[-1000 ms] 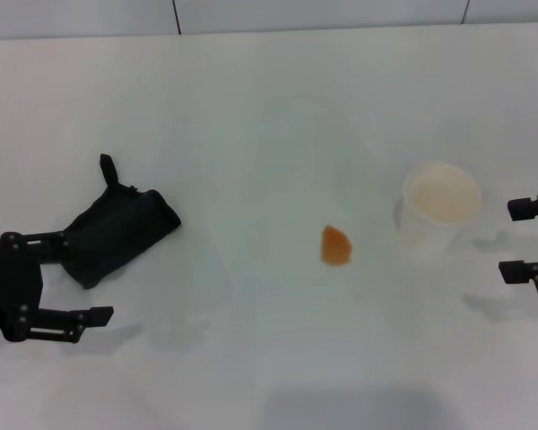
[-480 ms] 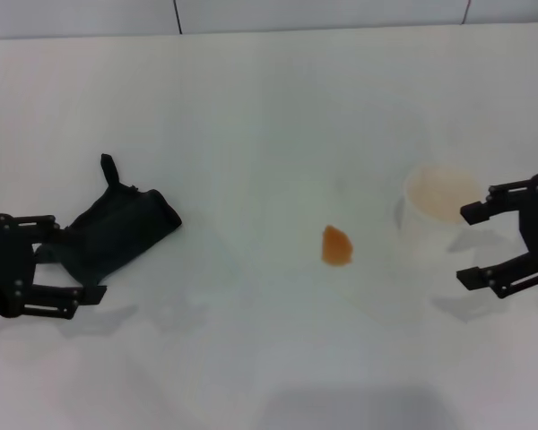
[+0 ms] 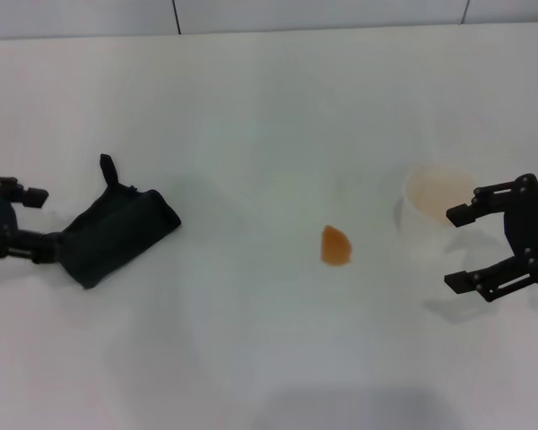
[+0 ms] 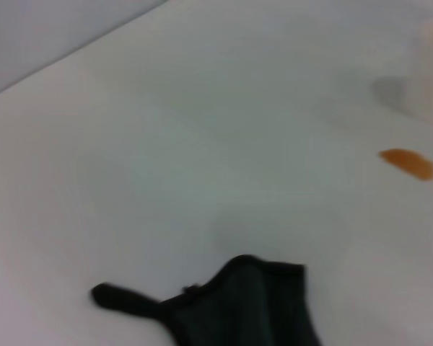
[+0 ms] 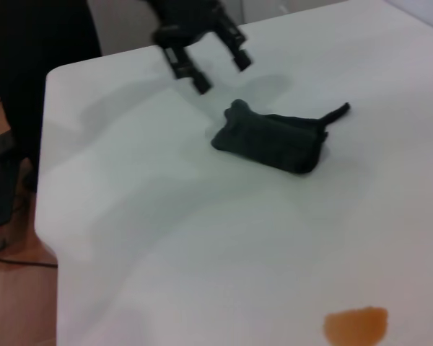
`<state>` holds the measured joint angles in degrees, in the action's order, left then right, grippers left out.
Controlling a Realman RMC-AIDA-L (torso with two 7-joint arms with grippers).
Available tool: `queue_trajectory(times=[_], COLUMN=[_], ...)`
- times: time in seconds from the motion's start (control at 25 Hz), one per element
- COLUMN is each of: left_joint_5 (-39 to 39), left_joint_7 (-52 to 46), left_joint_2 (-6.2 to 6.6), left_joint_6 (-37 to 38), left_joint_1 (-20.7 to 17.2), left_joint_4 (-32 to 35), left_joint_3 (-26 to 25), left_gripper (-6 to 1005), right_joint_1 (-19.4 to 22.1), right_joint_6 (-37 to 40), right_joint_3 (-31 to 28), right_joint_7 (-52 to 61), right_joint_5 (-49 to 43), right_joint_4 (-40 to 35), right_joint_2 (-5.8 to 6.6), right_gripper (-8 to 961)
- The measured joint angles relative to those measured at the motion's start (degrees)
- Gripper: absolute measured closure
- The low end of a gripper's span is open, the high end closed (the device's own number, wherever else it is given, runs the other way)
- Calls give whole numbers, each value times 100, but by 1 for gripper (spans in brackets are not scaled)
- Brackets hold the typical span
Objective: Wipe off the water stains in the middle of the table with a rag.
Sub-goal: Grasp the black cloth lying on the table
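Observation:
The dark rag (image 3: 117, 235) lies crumpled on the left of the white table (image 3: 251, 107). It also shows in the wrist views, rag (image 4: 238, 306) and rag (image 5: 274, 137). The water stains are one small orange-brown blot (image 3: 335, 245) near the middle, apart from the rag, seen again as blot (image 4: 409, 163) and blot (image 5: 356, 326). My left gripper (image 3: 39, 225) is open at the rag's left end, and the same left gripper (image 5: 220, 72) hovers just beyond the rag with nothing between its fingers. At the right, my right gripper (image 3: 452, 250) is open and empty beside a cup.
A white cup (image 3: 435, 213) with an orange-tinted inside stands right of the blot, just in front of my right gripper's fingers. In the right wrist view the table's edge (image 5: 47, 180) drops off to the left of the rag.
My left gripper has moved back and to the left, from the rag's near side to its left end. My right gripper has come in from the right edge to the cup.

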<state>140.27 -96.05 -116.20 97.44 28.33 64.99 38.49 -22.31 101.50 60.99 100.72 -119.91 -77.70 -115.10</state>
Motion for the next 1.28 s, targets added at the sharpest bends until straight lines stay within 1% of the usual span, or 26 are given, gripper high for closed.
queue_trajectory(times=[0.12, 0.28, 0.4, 0.56, 0.88, 0.92, 1.08, 1.28], left_joint_5=[214, 587, 703, 731, 863, 835, 857, 872], left_joint_7=[-210, -471, -542, -555, -584, -569, -536, -529], left_joint_2=[-28, -123, -136, -139, -169, -177, -189, -199], left_joint_6=[-156, -348, -463, -587, -833, -976, -1128, -1321], left_joint_1=[185, 483, 616, 681, 671, 692, 761, 771], left_joint_4=[-37, -159, -412, -680, -815, -1004, -1303, -1412], left_joint_3=[0, 0, 0, 0, 0, 0, 40, 149], left_gripper=[139, 139, 140, 140, 140, 140, 139, 139], right_joint_1=[-12, -12, -12, -10, -10, -7, -4, -7], right_joint_6=[-20, -27, -73, -131, -108, -111, -146, -157], right_joint_3=[59, 108, 183, 215, 221, 225, 258, 263], right_joint_7=[1, -5, -8, 8, 25, 12, -2, -2], right_joint_5=[14, 17, 19, 22, 35, 36, 40, 49], right_joint_4=[-12, -6, 10, 10, 15, 23, 31, 34], right_joint_2=[-5, -10, -11, -12, -12, -12, -12, -12], right_gripper=[90, 91, 91, 96, 101, 101, 101, 102])
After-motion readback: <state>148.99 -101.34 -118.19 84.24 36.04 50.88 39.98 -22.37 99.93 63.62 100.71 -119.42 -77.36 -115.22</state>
